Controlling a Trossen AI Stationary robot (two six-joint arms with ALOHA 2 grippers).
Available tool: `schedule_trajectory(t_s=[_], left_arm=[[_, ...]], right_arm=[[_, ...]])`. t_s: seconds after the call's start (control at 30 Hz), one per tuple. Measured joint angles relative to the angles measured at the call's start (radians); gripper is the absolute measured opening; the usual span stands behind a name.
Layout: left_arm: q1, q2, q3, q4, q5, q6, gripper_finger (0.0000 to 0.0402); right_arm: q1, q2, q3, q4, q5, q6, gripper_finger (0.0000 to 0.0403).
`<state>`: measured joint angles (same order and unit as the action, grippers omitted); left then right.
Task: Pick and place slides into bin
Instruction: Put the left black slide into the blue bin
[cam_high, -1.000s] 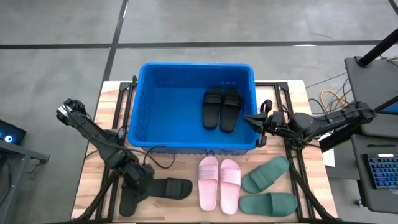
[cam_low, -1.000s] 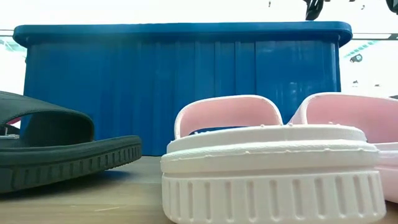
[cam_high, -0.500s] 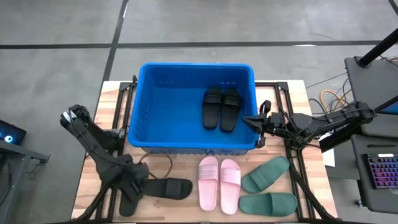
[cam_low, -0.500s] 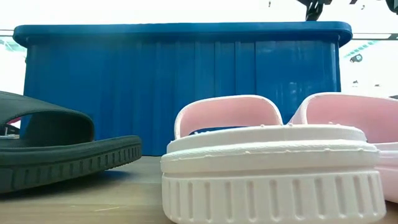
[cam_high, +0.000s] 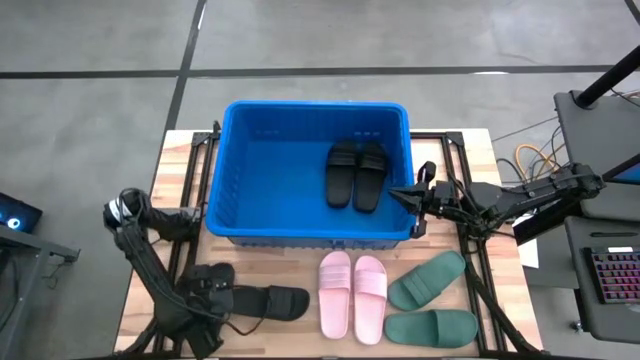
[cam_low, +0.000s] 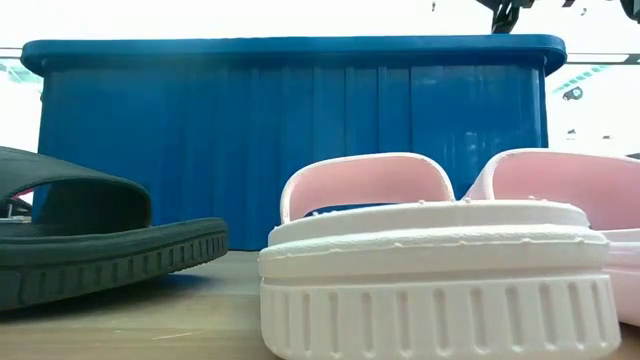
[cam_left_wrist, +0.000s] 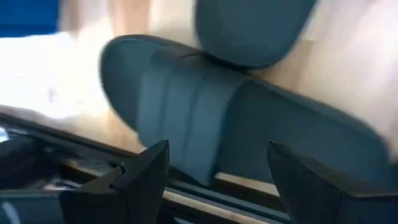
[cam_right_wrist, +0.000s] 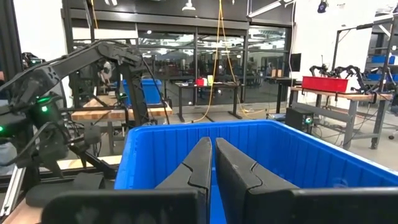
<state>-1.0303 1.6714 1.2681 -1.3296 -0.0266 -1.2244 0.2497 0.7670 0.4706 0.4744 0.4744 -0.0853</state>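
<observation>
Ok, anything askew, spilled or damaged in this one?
Nothing damaged or spilled. Like the green pair, the two black slides at the table's near left lie untidily, angled to each other, unlike the neat pink pair. The open left gripper hovers over them. One black pair lies in the bin.

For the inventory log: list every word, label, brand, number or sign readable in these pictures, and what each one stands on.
None can be read.
The blue bin: no lettering shows on its walls or rim.
The slides, black, pink and green: no brand mark shows.
Room beyond the table: any signs are too small to read.
</observation>
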Motion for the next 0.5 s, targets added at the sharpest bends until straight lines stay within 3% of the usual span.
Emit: schedule_trajectory(t_s=[0.5], left_arm=[[-0.005,0.103,-0.033,-0.026,-0.035,-0.002,0.0256]], right_arm=[[0.000,0.000,0.000,-0.008,0.007,-0.002,0.0013]])
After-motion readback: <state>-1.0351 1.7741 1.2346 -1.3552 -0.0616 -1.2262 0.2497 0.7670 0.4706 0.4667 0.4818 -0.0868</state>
